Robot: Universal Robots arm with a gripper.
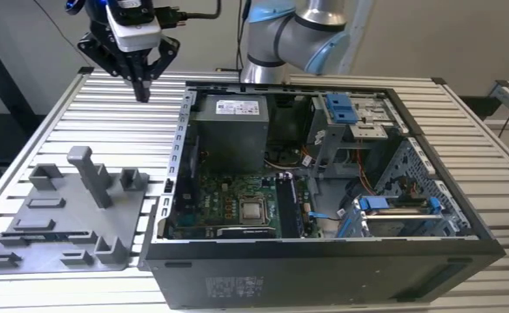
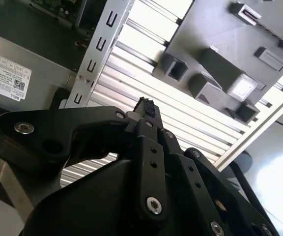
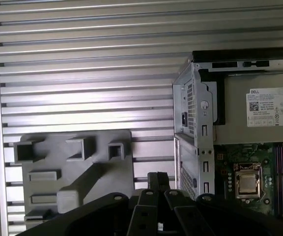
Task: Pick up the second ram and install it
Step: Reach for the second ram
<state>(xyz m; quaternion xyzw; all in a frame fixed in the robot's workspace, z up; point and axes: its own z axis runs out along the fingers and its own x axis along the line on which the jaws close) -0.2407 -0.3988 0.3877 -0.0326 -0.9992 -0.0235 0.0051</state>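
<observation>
Pick-up step, likely: the hand (image 1: 139, 83), pinched shut and seemingly empty, hovers beyond the grey tray (image 1: 67, 218); grasping needs it opened.

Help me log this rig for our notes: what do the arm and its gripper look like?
The arm is silver-grey metal tubing with light-blue caps on its joints. The gripper is black: its jaws are flat linkage bars pinned with silver screws, tapering to narrow tips. Above it sits a white and black block, with black cables running off from it.

Tray (image 1: 76, 218) beside case (image 1: 324, 274), on table (image 1: 80, 124)
</observation>
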